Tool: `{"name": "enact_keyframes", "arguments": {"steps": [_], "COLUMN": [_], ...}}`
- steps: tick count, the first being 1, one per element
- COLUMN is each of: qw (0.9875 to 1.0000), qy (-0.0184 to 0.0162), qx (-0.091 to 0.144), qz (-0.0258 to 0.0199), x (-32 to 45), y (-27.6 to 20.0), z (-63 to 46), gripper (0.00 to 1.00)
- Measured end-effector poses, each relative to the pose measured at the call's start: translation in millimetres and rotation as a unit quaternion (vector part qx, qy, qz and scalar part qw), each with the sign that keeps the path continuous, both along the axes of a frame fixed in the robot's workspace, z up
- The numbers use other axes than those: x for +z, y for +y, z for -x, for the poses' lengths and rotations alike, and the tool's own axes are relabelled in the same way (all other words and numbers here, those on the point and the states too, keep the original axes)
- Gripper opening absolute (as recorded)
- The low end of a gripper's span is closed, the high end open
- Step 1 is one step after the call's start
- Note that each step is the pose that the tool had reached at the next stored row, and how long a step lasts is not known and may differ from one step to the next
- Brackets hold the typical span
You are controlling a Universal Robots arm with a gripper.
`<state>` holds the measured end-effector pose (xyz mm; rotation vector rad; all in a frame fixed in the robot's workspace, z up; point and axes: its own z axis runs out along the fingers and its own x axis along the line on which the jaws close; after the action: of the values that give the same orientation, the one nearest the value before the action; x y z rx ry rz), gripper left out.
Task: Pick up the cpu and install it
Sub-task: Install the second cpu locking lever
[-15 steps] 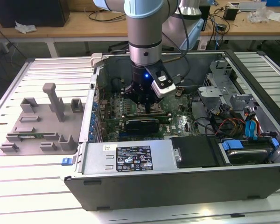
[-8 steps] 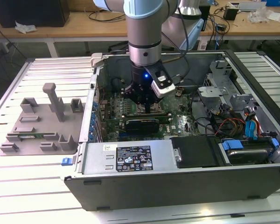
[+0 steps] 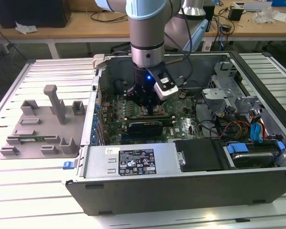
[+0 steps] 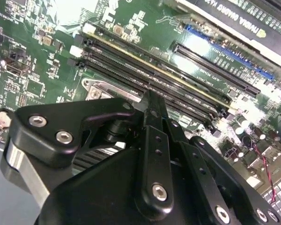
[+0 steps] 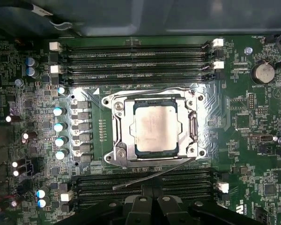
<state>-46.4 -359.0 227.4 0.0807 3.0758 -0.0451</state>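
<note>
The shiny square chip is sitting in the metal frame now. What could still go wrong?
1. The cpu lies inside the socket frame, but the thin latch lever sticks out loose, so the chip might not be locked in and could shift.
2. The gripper hangs low, right by the memory slots, and could bump them or the lever.
3. Small capacitors stand close beside the socket; a sideways nudge might hit them.

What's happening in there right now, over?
Gripper low over motherboard. Cpu sits in socket frame. Nothing lies on it.
</note>
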Motion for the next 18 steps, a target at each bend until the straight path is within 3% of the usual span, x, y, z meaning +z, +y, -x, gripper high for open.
{"name": "enact_keyframes", "arguments": {"steps": [2, 5, 9, 13, 18], "qw": [1.0000, 1.0000, 1.0000, 1.0000, 0.9999], "qy": [0.0002, 0.0001, 0.0002, 0.0002, 0.0002], "qx": [0.000, 0.000, -0.002, -0.002, 0.007], "qz": [0.0003, 0.0001, 0.0005, -0.0026, -0.0125], "x": [11.6, 19.6, 20.0, 14.8, 9.7], "y": [0.0, 0.1, 0.0, 0.4, 0.7], "z": [-0.2, -1.0, -2.6, -1.1, 5.2], "gripper": [0.11, 0.11, 0.11, 0.11, 0.11]}}
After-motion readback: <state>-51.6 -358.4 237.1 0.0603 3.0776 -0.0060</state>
